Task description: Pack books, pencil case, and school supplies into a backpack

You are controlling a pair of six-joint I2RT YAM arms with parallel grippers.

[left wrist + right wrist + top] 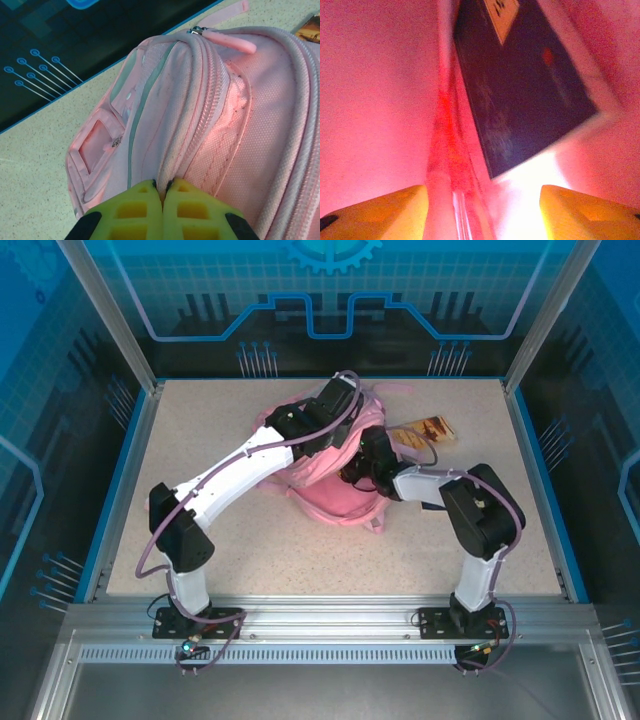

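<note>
The pale, speckled table (200, 490) is the biggest thing. The pink backpack (330, 498) is laid near the mid of it, twd the back. A fold by the zip is pinched tight in the left gripper (162, 187). The right gripper (482, 212) is seen inside the bag w/ fingers spread wide, nothing gripped. A navy book (525, 90) is seen inside the bag, just ahead of it. A tan book (425, 430) is laid on the table, just right of the bag.
</note>
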